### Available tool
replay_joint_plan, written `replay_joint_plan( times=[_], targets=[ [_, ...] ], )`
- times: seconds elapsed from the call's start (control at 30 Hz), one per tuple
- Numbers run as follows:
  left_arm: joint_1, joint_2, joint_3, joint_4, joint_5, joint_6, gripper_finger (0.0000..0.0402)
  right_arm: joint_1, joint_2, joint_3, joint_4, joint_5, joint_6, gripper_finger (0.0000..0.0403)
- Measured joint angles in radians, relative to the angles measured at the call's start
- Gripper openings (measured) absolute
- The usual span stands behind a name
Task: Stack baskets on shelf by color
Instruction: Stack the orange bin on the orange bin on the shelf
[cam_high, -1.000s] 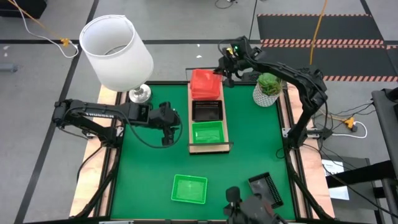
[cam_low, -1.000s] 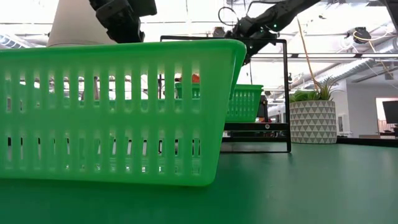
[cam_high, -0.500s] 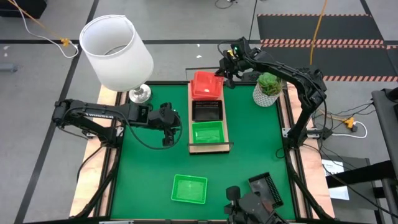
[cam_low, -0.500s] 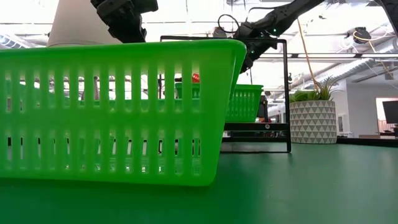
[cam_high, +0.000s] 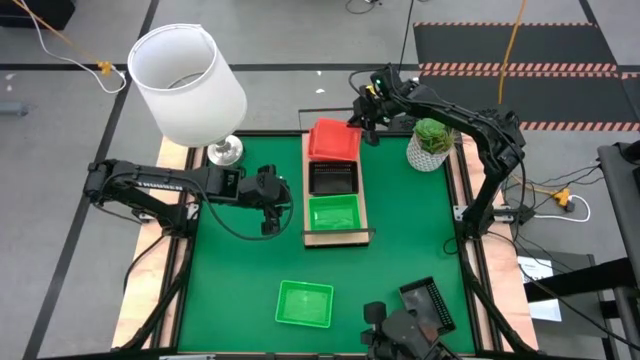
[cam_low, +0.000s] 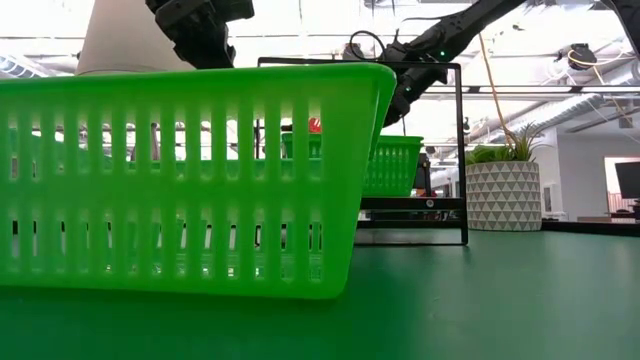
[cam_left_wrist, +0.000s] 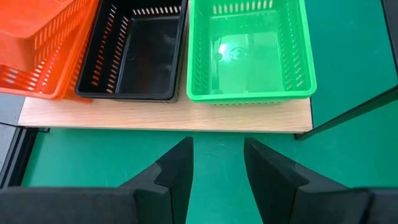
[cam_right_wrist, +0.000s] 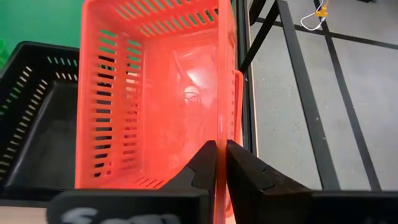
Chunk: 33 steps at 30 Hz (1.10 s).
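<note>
The right end effector (cam_right_wrist: 221, 163) pinches the rim of an orange basket (cam_high: 333, 139) at the shelf's (cam_high: 336, 236) far end, seating it on its stack. The left end effector (cam_left_wrist: 217, 168), half-open and empty, waits beside the shelf.

Orange-red stack (cam_high: 333, 139) of uncertain count — two green baskets (cam_high: 334, 213), two black (cam_high: 333, 178).

Baskets: slatted plastic; orange basket (cam_right_wrist: 155, 93) and green basket (cam_left_wrist: 249, 50) glossy, black basket (cam_left_wrist: 137, 53) duller. Shelf (cam_left_wrist: 168, 115): pale, smooth wood, thin black metal frame. Surface (cam_high: 240, 270): matt green mat. Lampshade (cam_high: 185, 85): matt white.
</note>
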Motion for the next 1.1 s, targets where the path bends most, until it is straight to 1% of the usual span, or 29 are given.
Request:
replay_joint_plan(
  times=[0.5,0.57,0.67,0.73,0.87,1.03,1.1],
  targets=[
    [0.0,0.0,0.0,-0.001,0.0,0.004,0.0145,0.012,0.0,0.0,-0.006,0.012,0.002,0.0082],
    [0.0,0.0,0.0,-0.002,0.0,0.008,0.0145,0.023,0.0,0.0,-0.002,0.069,0.016,0.009],
    [0.0,0.0,0.0,-0.003,0.0,0.007,0.0145,0.048,0.0,0.0,-0.007,0.194,0.075,0.01],
    [0.0,0.0,0.0,-0.006,0.0,0.004,0.0145,0.066,-0.002,0.0,-0.011,0.249,0.128,0.0104],
    [0.0,0.0,-0.001,-0.006,0.0,0.004,0.0145,0.097,-0.013,-0.001,-0.016,0.27,0.203,0.01],
    [0.0,0.0,-0.003,-0.012,0.0,0.006,0.0145,0.139,-0.024,-0.001,-0.044,0.4,0.202,0.0087],
    [0.0,0.0,-0.003,-0.011,0.0,0.006,0.0145,0.147,-0.024,-0.001,-0.045,0.426,0.192,0.0083]
  ],
)
